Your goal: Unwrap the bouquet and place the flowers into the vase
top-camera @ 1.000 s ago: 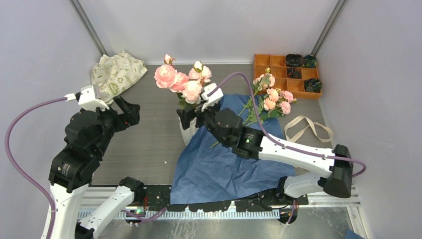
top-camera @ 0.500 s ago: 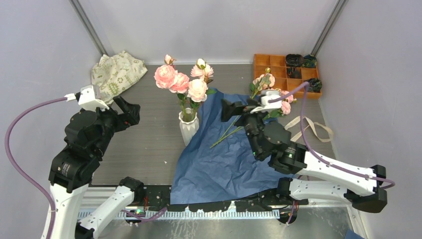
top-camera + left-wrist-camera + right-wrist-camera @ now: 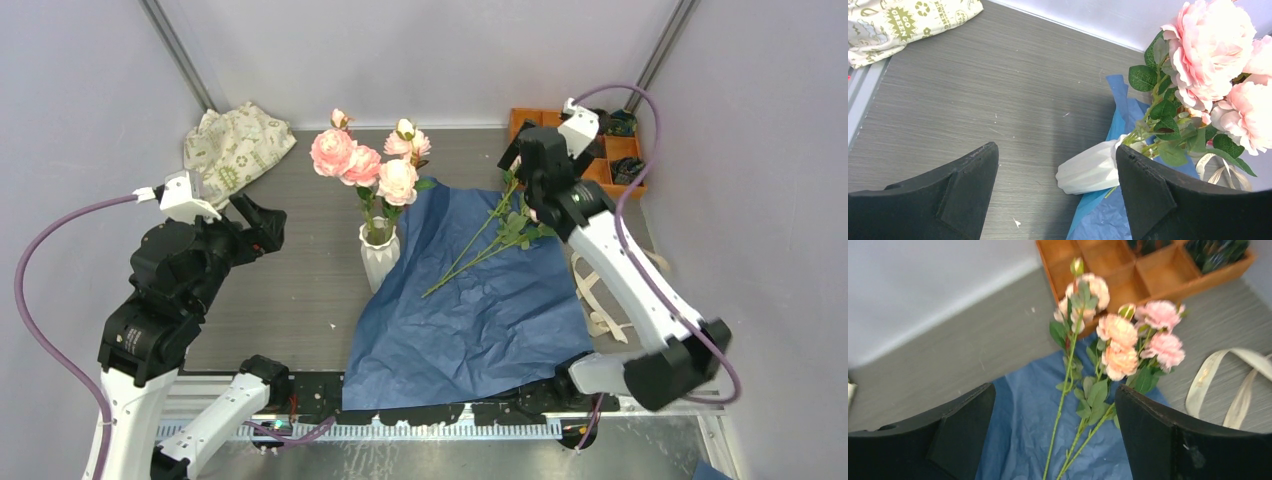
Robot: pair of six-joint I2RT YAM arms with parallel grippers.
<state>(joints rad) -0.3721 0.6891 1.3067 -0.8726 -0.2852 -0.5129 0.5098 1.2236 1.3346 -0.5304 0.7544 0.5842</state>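
One bunch (image 3: 365, 165) filled the vase (image 3: 379, 258); right gripper (image 3: 1054, 387), released, had swung far right over remaining flowers (image 3: 1120, 340); left gripper (image 3: 1057, 146) gaped empty.

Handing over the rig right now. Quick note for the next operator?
Left gripper: open, empty, near the vase.
Right gripper: open, empty, above the loose flowers.
Done: wrapping paper spread flat, ribbon lying right of it, one bunch of roses standing in the vase.
Left: loose flowers lying on the paper go into the vase.
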